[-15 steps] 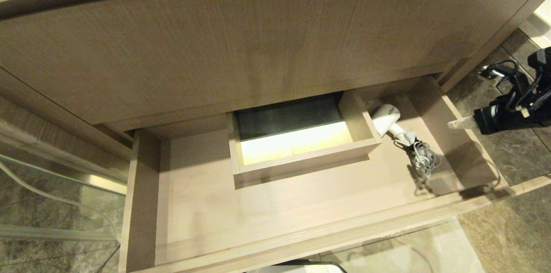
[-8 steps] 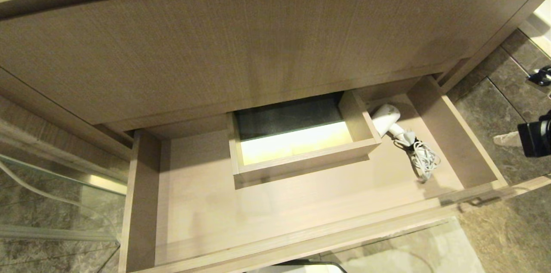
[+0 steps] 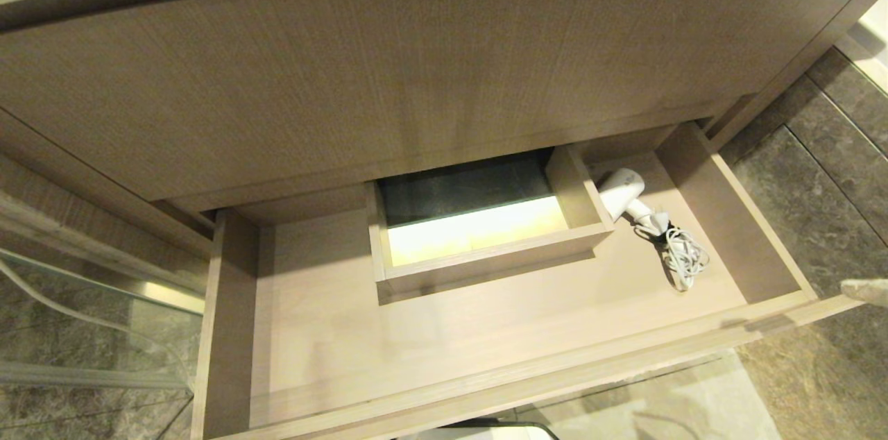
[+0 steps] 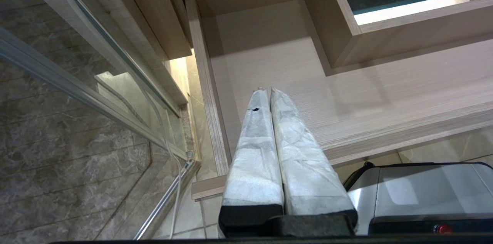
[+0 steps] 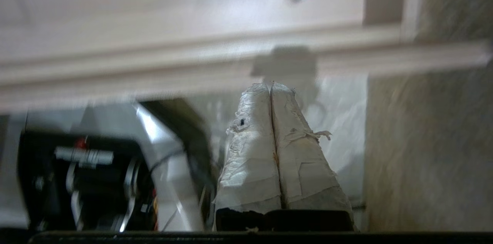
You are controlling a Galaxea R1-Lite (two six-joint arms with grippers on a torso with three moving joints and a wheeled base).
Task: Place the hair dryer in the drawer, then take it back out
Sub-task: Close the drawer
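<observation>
The drawer (image 3: pixel 485 350) stands pulled open under the taller wood-grain panel (image 3: pixel 388 72). The hair dryer (image 3: pixel 622 193) lies on the drawer's floor in its rear right corner, barrel toward the back and just beside the right wall of the boxed cutout (image 3: pixel 479 232). Its handle points toward the drawer's front, and the bundled cord (image 3: pixel 683 256) lies loosely coiled beyond it, near the drawer's right wall. Nothing grips the dryer.

The right pincer (image 5: pixel 272 86) is clenched, its two wrapped fingers (image 5: pixel 250 151) pressed together with nothing between them. It sits outside the drawer, in front of the front edge near the front right corner, above the stone floor (image 3: pixel 818 204); only a pale tip shows at the right edge of the head view.

The left pincer (image 4: pixel 268 90) is also clenched and empty, hanging over the drawer's front left corner, well apart from the dryer.
</observation>
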